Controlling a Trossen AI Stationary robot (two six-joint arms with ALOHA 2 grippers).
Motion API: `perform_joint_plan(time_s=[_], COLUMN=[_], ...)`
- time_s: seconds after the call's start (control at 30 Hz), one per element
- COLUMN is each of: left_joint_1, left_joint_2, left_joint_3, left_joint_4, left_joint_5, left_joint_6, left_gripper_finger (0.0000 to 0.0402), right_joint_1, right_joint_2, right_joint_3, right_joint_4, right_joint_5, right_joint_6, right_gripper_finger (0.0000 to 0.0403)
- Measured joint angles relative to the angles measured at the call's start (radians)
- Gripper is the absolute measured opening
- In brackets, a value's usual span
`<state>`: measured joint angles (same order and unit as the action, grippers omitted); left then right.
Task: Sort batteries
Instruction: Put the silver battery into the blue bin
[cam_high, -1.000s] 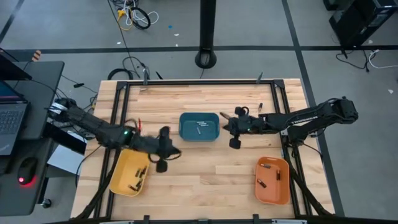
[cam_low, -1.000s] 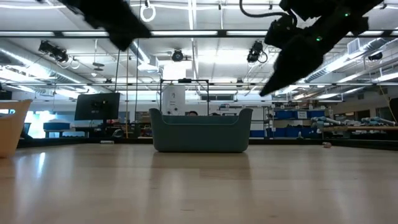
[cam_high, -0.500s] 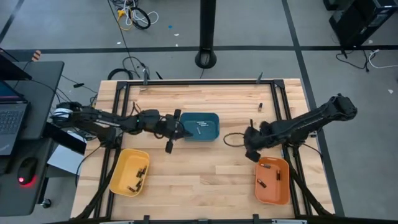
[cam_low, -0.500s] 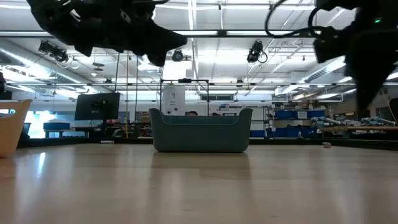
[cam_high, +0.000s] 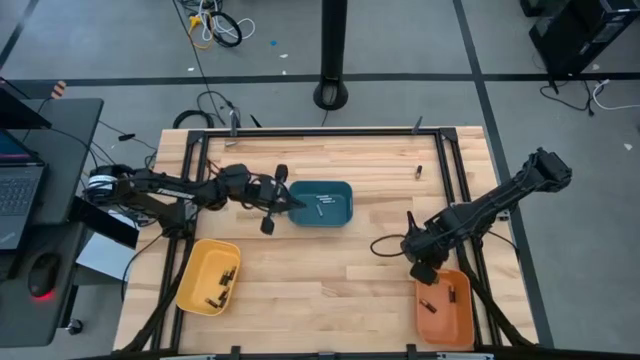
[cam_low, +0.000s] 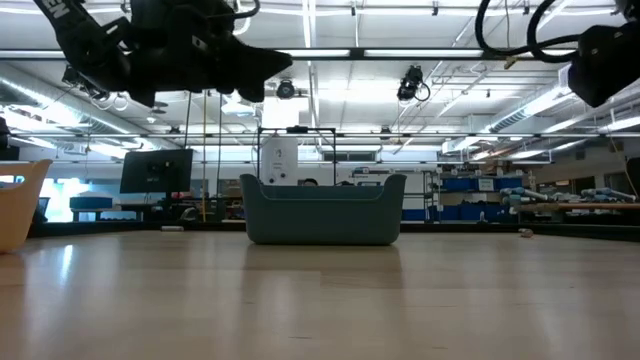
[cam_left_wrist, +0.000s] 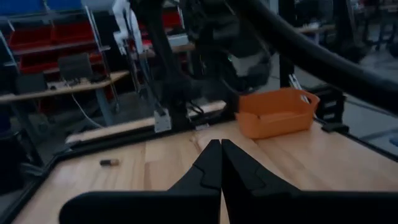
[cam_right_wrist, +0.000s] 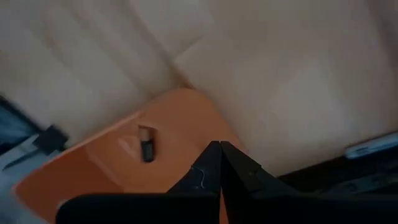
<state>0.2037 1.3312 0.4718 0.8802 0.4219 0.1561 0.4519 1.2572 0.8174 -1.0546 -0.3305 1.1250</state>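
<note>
High view: left gripper (cam_high: 283, 203) hangs clenched and empty at the teal tray (cam_high: 322, 204) in mid-frame, pointing sideways, not down at the batteries (cam_high: 316, 209) inside. Right gripper (cam_high: 422, 268), pinched shut, hovers over the orange tray (cam_high: 444, 309), lower right, where sorted cells lie.

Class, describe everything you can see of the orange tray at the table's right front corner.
The orange tray is an open-topped rectangular bin with rounded corners, plastic by its look, resting flat on the wooden table near its front right edge. At least two small dark batteries lie loose on its floor. The right gripper, jaws shut, hovers at its rear rim; contact cannot be told.
</note>
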Motion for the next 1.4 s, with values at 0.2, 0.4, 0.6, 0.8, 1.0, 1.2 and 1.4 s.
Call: perform_joint_plan(time_s=[0.2, 0.4, 0.6, 0.8, 1.0, 1.2, 1.4], left_joint_1=[0.075, 0.132, 0.192, 0.215, 0.216, 0.216, 0.216], left_joint_2=[0.0, 0.0, 0.0, 0.0, 0.0, 0.0, 0.0], left_joint_3=[-0.02, -0.02, -0.02, -0.036, -0.052, -0.052, -0.052], left_joint_4=[0.039, 0.022, -0.034, -0.033, -0.038, -0.036, -0.038], left_joint_5=[0.036, 0.036, 0.041, 0.063, 0.061, 0.059, 0.058], left_joint_6=[-0.006, -0.005, -0.003, 0.027, 0.025, 0.026, 0.027], left_gripper_finger=[0.0007, 0.0007, 0.0007, 0.0007, 0.0007, 0.0007, 0.0007], right_joint_1=[0.005, -0.079, -0.219, -0.339, -0.357, -0.336, -0.303], right_joint_2=[0.0, 0.0, 0.0, 0.045, 0.19, 0.335, 0.412], right_joint_3=[0.034, 0.082, 0.045, -0.006, -0.019, -0.037, -0.074], right_joint_4=[-0.015, -0.273, -0.325, -0.309, -0.307, -0.307, -0.264], right_joint_5=[0.015, 0.126, 0.122, 0.112, 0.043, 0.055, 0.079], right_joint_6=[0.076, 0.204, -0.033, -0.357, -0.654, -0.857, -0.927], right_gripper_finger=[0.0012, 0.0026, 0.0057, 0.0023, 0.0015, 0.0008, 0.001])
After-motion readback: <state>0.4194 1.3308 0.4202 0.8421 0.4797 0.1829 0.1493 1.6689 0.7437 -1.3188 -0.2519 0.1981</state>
